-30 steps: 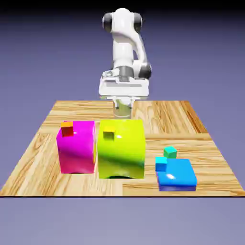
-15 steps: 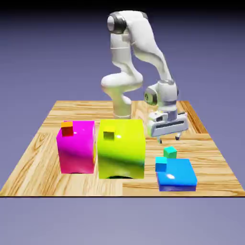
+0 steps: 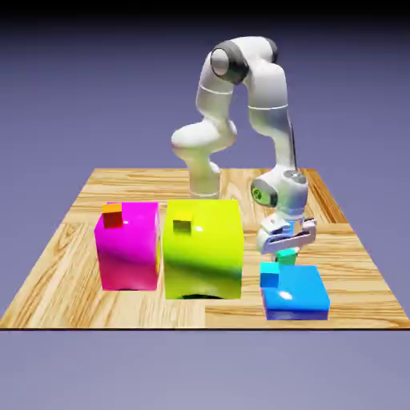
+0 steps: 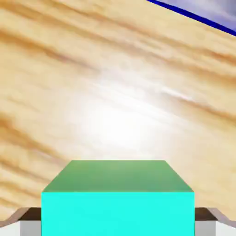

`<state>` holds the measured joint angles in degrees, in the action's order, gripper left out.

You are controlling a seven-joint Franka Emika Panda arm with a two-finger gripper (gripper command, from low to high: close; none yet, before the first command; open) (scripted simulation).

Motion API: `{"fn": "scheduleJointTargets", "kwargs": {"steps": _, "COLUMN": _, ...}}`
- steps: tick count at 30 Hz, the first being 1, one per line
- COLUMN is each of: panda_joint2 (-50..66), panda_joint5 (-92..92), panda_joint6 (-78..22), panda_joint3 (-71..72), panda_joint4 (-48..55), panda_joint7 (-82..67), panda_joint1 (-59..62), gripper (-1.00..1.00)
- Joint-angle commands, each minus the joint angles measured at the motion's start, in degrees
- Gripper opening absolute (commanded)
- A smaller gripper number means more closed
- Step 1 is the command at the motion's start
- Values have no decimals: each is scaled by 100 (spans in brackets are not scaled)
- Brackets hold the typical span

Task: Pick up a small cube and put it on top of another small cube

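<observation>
Gripping: the gripper [image 3: 286, 255] is on the teal cube [image 4: 117, 214], so the pick-up step looks to be in hand.
Fingers: pinching the teal cube, one pad [image 4: 30, 228] against each of two opposite sides in the hand view.
Teal cube: between the fingertips, low over the table [image 3: 352, 256]; whether its underside has left the wood, I cannot tell.
Lime cube: well apart from the fingers, toward the exterior view's left, apparently on top of the yellow block [image 3: 210, 260]; this is the target [image 3: 182, 225].
Next move: should be a straight lift with the grip kept firm, then a carry across above the yellow block's height, and a gentle lowering, squared over the lime cube.
Blue block: just in front of the fingers, toward the camera [image 3: 300, 295]; a low sideways start could knock it.
Cyan cube: near the fingers, at the blue block's corner [image 3: 270, 275]; easily brushed.
Yellow block: tall, between the fingers and the magenta block [image 3: 128, 256]; the main obstacle if the carry is low.
Orange cube: farthest from the fingers, on the magenta block [image 3: 112, 216]; no part of this job.
</observation>
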<state>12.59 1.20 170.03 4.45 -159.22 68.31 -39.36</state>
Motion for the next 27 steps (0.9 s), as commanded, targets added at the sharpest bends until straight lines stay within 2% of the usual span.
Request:
{"fn": "scheduleJointTargets", "kwargs": {"steps": 1, "panda_joint2": -208, "panda_joint5": -56, "panda_joint6": -177, "panda_joint3": 55, "panda_joint4": -32, "panda_joint7": -41, "panda_joint1": 43, "gripper": -100}}
{"fn": "scheduleJointTargets", "kwargs": {"steps": 7, "panda_joint2": -1120, "panda_joint5": -288, "panda_joint6": -946, "panda_joint3": 301, "panda_joint4": -174, "panda_joint7": -206, "panda_joint1": 236, "gripper": -100}}
{"fn": "scheduleJointTargets", "kwargs": {"steps": 17, "panda_joint2": -1425, "panda_joint5": 811, "panda_joint6": -2339, "panda_joint3": -228, "panda_joint4": 1566, "panda_joint7": -1654, "panda_joint1": 2291, "gripper": -100}}
{"fn": "scheduleJointTargets", "kwargs": {"steps": 27, "panda_joint2": -2602, "panda_joint5": 988, "panda_joint6": -4774, "panda_joint3": -2159, "panda_joint4": 2591, "panda_joint7": -3192, "panda_joint1": 4018, "gripper": -100}}
